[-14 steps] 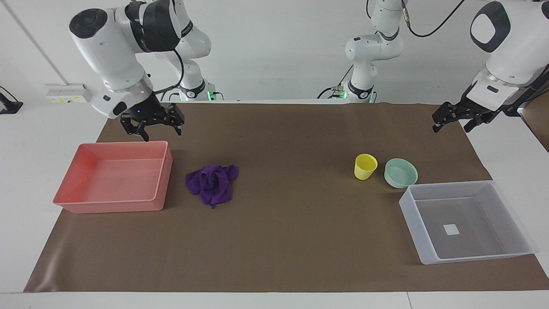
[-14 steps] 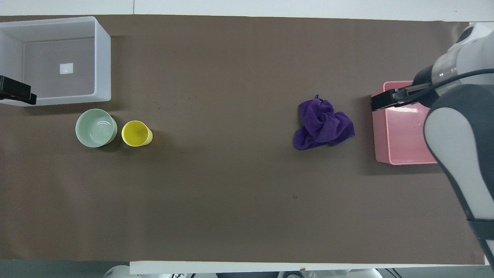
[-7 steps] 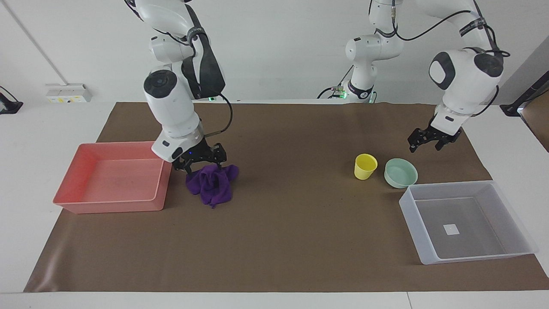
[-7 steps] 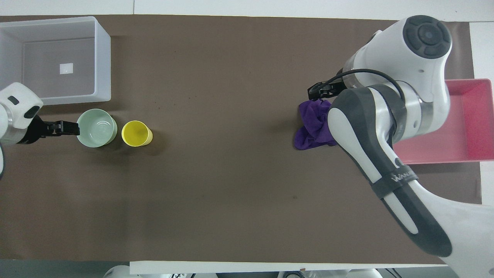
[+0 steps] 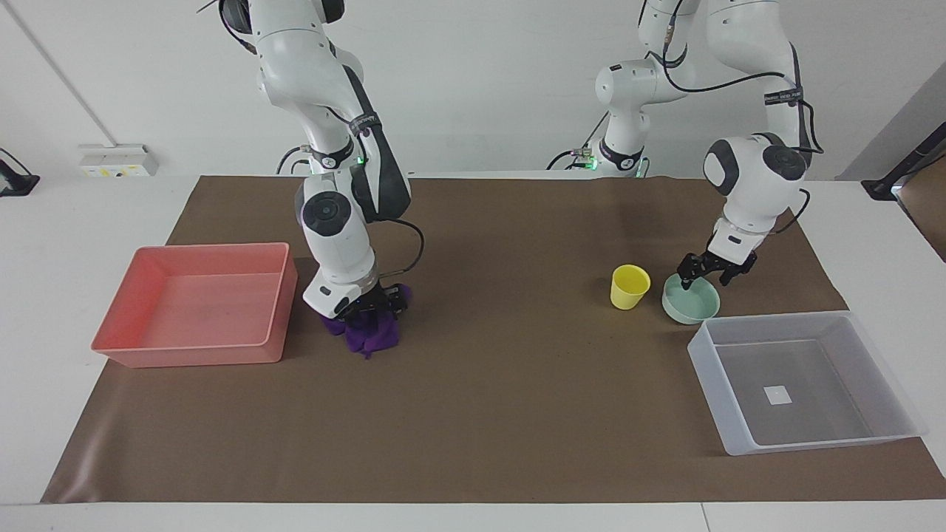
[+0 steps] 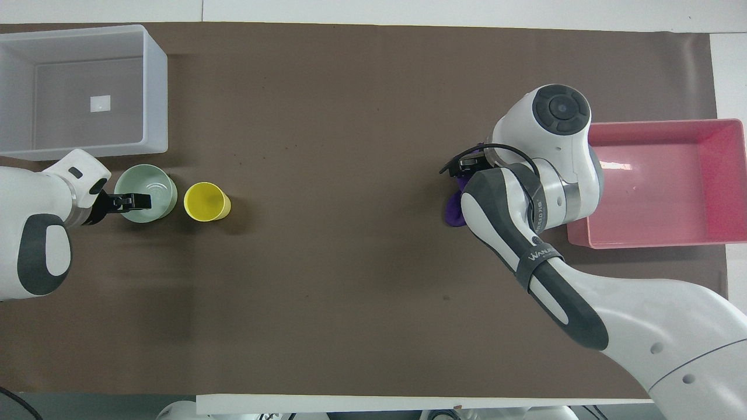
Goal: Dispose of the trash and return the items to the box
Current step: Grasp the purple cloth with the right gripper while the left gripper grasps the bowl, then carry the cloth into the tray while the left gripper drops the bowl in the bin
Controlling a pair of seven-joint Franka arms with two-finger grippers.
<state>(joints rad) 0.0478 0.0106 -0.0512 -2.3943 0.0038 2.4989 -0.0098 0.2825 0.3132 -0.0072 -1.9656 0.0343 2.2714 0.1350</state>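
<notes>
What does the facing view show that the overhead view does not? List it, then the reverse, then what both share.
Only the facing view shows both arm bases, the wall, and most of the purple rag under the right pincer, which is down on it. It also shows the left pincer low at the rim of the mint-green bowl.

Only the overhead view shows straight down into the yellow cup and bowl; there the right arm hides nearly all the rag.

Both show the pink tray, the translucent bin with its white label, and the brown mat.

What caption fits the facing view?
Right gripper down on purple rag beside pink tray; left gripper at mint bowl.
</notes>
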